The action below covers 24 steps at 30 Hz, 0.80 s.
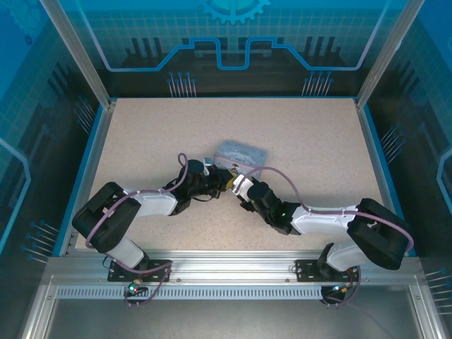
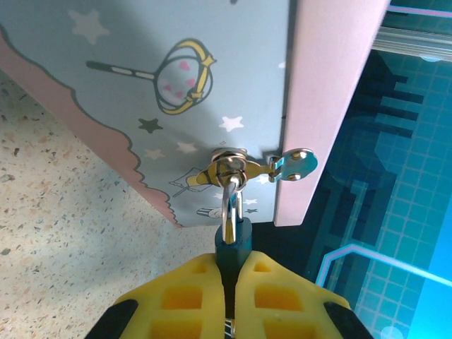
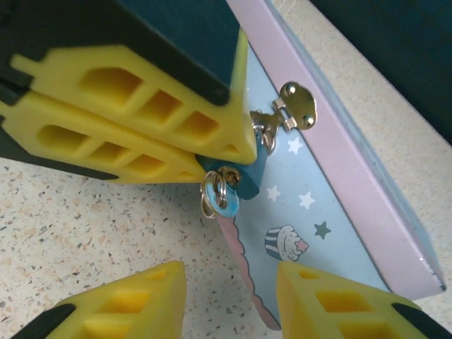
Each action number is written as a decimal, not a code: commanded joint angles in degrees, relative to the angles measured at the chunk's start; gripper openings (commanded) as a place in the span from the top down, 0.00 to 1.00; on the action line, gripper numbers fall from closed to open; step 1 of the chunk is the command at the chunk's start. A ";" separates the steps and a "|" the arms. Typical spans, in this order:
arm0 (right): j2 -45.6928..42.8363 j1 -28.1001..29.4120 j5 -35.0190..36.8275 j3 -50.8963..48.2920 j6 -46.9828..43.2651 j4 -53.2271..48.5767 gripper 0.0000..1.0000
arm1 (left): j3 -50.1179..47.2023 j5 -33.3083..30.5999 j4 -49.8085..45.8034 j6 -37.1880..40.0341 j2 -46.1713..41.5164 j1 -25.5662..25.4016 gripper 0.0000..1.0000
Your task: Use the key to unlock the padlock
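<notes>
Evidently unfinished: left claw clamps the padlock, shackle shut through the hasp on the tin; right claw, apart and empty, must yet grip the key.

The left pincer and right pincer meet at the pale blue tin's near edge.

The left arm and the right arm are white with black joints. A thin purple cable runs along each. The finger pads are yellow with boxy holes, and a tiny green light glows
</notes>
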 commanded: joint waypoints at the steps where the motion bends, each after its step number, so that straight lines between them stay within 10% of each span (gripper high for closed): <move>1: 0.46 1.50 5.13 0.67 -5.10 3.60 0.60 | 1.45 1.74 1.18 1.15 -1.97 0.17 1.00; 16: 3.79 2.23 3.59 4.68 -10.73 5.54 0.59 | 1.35 2.07 0.83 1.28 -2.18 0.27 1.00; 24: 5.25 2.23 3.34 5.66 -10.27 5.08 0.87 | 1.18 1.98 0.98 1.13 -2.04 0.27 1.00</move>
